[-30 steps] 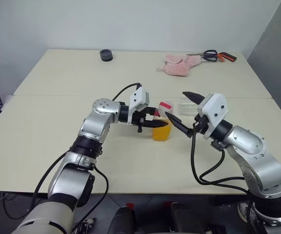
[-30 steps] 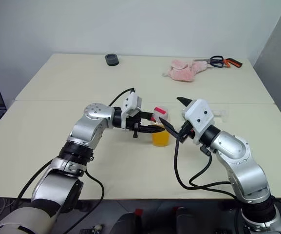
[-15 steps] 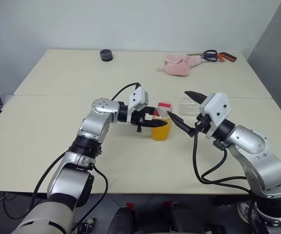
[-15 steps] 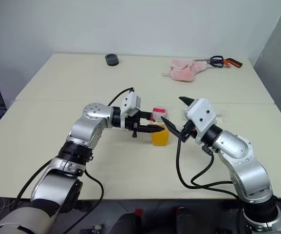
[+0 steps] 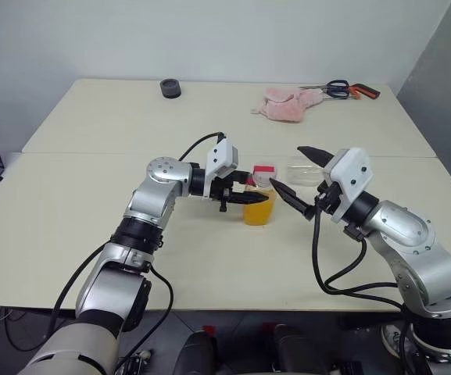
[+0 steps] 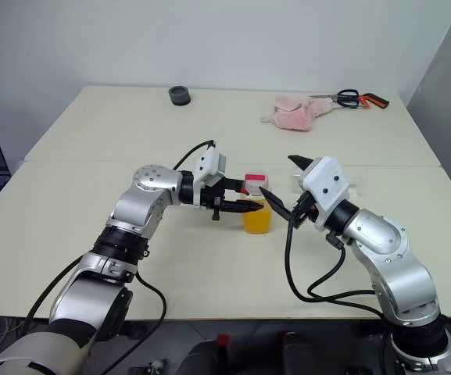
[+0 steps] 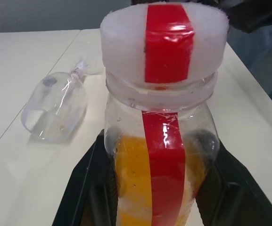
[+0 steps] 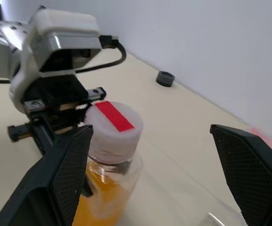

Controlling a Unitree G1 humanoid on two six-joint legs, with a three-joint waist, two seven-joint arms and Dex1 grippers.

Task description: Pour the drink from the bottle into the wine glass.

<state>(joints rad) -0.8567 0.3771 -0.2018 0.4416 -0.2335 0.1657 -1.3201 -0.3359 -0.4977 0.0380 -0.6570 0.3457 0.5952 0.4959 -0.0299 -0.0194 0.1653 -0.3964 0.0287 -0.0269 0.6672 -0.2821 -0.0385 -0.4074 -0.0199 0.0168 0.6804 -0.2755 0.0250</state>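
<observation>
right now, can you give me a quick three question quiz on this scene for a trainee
1. True or false: the cap is on the bottle.
2. The glass is: A) upright, B) on its side, C) in the right hand.
3. Fill in: the left hand is shut on the ____.

Key: 1 true. 2 B; it lies on the table beyond the bottle, and the right hand is open and empty beside the cap. 3 bottle, which stands upright with orange drink in it.
</observation>
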